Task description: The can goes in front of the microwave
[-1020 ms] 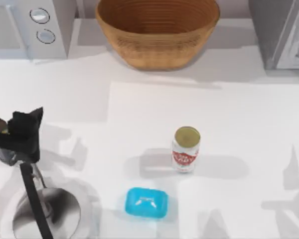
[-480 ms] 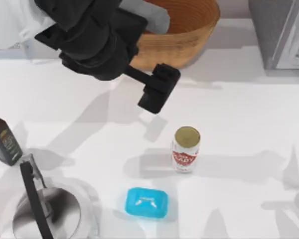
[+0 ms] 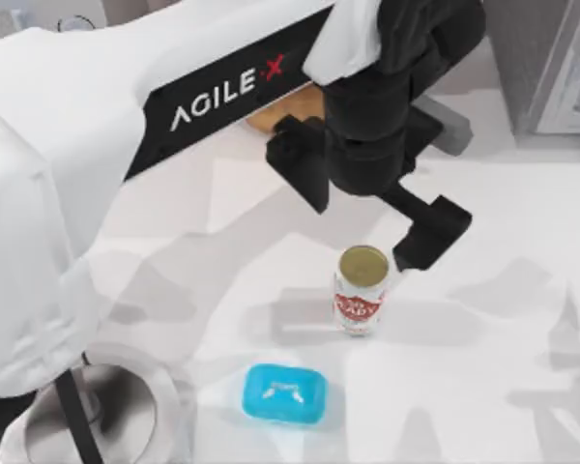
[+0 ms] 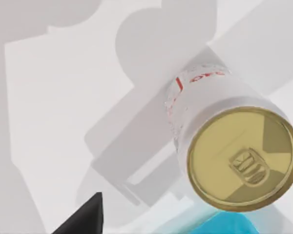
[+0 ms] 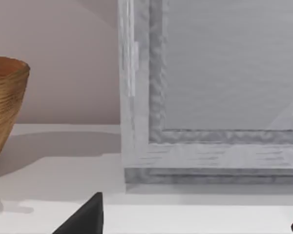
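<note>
1. Spanning the top view from lower left to upper centre, the left arm [image 3: 126, 116] (white, lettered AGILE X) reaches out over the table [image 3: 522, 242].
2. Its black left gripper [image 3: 427, 237] hangs just behind and above the can; I cannot tell whether its fingers are open or closed. In the left wrist view one dark fingertip [image 4: 88, 219] shows at the picture's edge, apart from the can.
3. A dark grey box [image 3: 551, 68] with a pale framed panel stands at the back right corner; the right wrist view faces it closely, with one dark tip of the right gripper [image 5: 85, 219] at the edge (fingers again cannot be told).
4. The microwave [image 3: 68, 14] is at the back left, mostly hidden behind the arm.
5. A wicker bowl [image 5: 5, 107] sits at the back, left of the grey box.
6. A round metal vessel [image 3: 106, 411] with a dark handle lies at the front left.
7. The blue block [image 3: 284, 392] lies at the front, near the can.
8. The can [image 3: 361, 290] stands upright near the table's middle, well apart from the microwave, gold top up; nothing grips it.
</note>
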Available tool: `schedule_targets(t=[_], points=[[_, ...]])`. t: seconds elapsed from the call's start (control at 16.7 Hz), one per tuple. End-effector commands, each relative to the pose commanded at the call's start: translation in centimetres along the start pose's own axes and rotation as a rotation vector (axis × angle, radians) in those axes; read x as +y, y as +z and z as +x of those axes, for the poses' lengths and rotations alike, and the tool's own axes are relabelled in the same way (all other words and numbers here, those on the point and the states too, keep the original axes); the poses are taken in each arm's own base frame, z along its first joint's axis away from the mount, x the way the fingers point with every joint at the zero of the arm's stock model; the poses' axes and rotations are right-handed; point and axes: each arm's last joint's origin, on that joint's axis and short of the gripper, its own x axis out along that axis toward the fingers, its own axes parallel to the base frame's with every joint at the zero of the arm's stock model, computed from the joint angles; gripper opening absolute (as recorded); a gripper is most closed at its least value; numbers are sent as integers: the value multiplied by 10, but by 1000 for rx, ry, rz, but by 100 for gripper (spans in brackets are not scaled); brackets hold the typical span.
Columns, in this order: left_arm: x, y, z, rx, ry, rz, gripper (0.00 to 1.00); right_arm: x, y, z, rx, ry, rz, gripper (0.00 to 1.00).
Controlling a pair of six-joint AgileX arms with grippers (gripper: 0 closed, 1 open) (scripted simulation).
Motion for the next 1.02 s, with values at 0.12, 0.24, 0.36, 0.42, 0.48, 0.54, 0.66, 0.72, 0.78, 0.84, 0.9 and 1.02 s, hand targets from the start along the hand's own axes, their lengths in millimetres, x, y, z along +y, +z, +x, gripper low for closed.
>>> schedule_targets(t=[0.12,0.24,0.36,0.42,0.48,0.54,0.66,0.72,0.78,0.84,0.9,1.02], points=[[-5,7,15,55,13,11,100,0,0,0,0,0,0,100],[-7,10,23,80,19,15,100,0,0,0,0,0,0,100],[-7,10,23,80,19,15,100,0,0,0,0,0,0,100],[-7,10,23,80,19,15,100,0,0,0,0,0,0,100],[-7,10,23,80,19,15,100,0,0,0,0,0,0,100],[-5,10,23,80,17,9,100,0,0,0,0,0,0,100],[-6,10,27,80,19,14,100,0,0,0,0,0,0,100],[-6,10,33,80,19,15,100,0,0,0,0,0,0,100],[-6,9,42,80,19,14,100,0,0,0,0,0,0,100],[-6,9,52,79,19,14,100,0,0,0,0,0,0,100],[-6,8,63,78,19,14,100,0,0,0,0,0,0,100],[-6,6,78,79,19,14,100,0,0,0,0,0,0,100]])
